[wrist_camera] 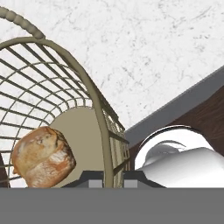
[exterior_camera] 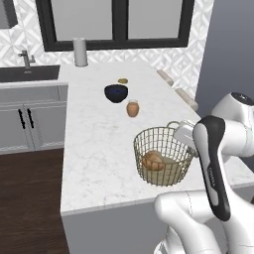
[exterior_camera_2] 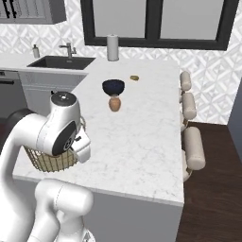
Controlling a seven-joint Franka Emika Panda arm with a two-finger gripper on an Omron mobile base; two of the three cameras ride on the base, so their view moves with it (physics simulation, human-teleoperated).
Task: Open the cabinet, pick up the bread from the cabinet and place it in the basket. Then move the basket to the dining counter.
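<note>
Both fingers [wrist_camera: 93, 180] of the gripper [wrist_camera: 106, 179] pinch the basket [exterior_camera: 163, 156] rim; the bread [wrist_camera: 43, 155] lies inside it, above the marble dining counter [exterior_camera: 99, 144] near the front edge

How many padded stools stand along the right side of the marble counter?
3 show in the right base view: far stool, middle stool, near stool, lined along the dining counter edge. More could be hidden.
</note>
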